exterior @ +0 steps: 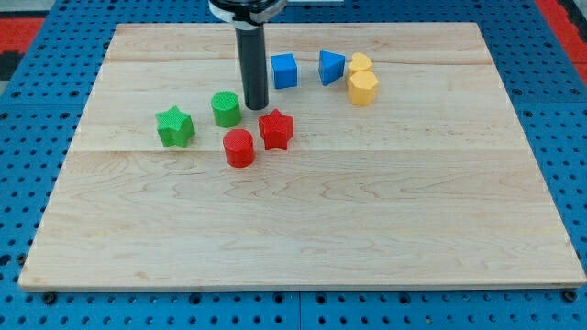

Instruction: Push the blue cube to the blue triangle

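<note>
Your tip [256,107] sits upper centre, lower left of the blue cube [284,71], between green cylinder [226,109] and red star [275,129]. Blue triangle [331,67] just right of the cube, apart. No jaws on this rod.

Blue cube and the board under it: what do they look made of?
The blue cube looks like matte plastic, possibly printed: solid even colour, no shine. The board looks like pale unvarnished wood, with grain lines and plank seams running across it. My tip sits to the view's left of the cube, not touching it.
</note>
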